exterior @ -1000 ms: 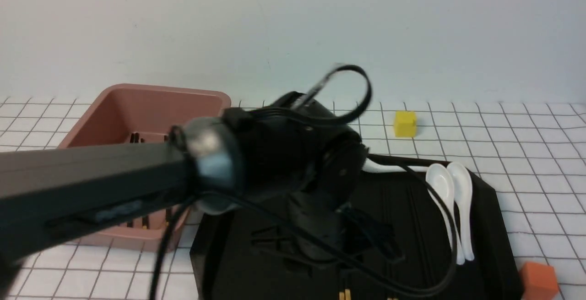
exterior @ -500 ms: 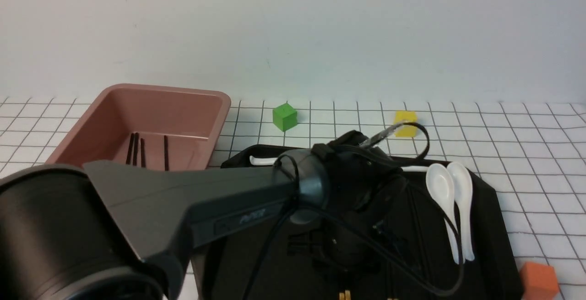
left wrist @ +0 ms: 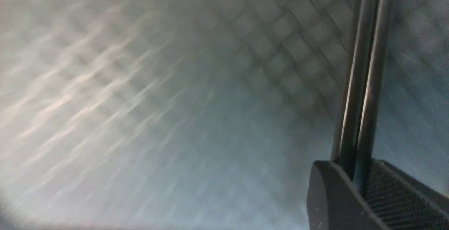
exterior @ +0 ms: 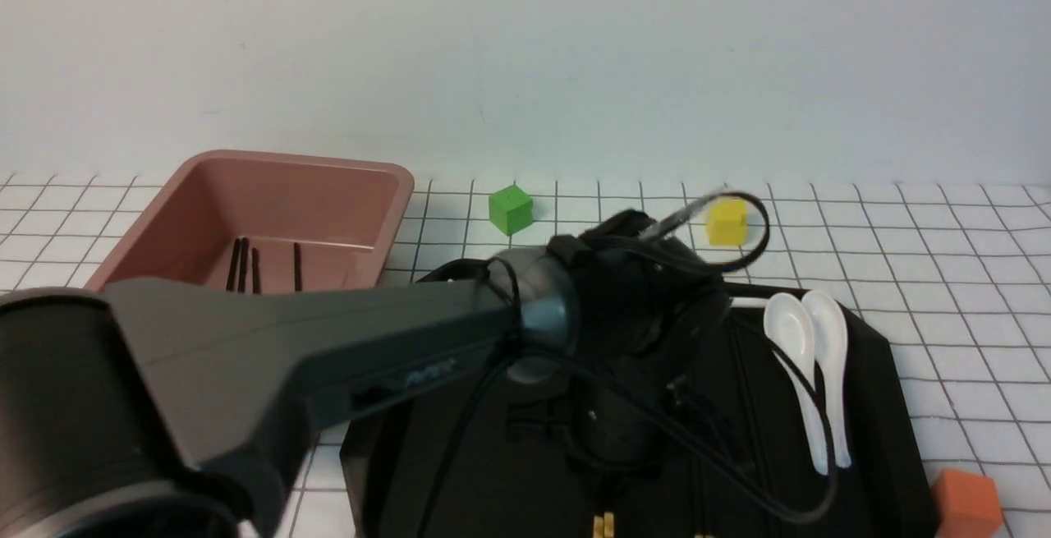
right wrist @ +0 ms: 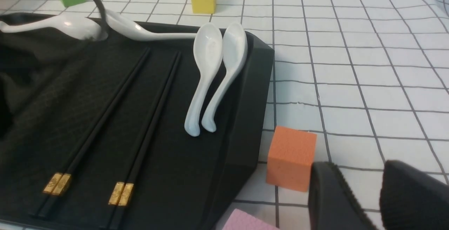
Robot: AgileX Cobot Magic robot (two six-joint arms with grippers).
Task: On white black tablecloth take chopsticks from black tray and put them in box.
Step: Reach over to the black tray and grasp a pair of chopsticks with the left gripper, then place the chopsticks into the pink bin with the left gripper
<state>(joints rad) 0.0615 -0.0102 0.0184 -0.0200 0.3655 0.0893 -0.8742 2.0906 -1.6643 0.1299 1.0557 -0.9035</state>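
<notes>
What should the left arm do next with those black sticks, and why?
Probably lift a little and swing toward the box. The left gripper seems clamped on a pair of chopsticks over the black tray, and more sticks already lie in that box.

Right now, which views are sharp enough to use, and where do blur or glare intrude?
Left wrist view: the background is smeared by motion blur; only the chopsticks and the left pincer are crisp. Front view: the left arm, close to the lens, is soft and hides much of the black tray. Right wrist view: sharp, with mild glare on the white spoons.
</notes>
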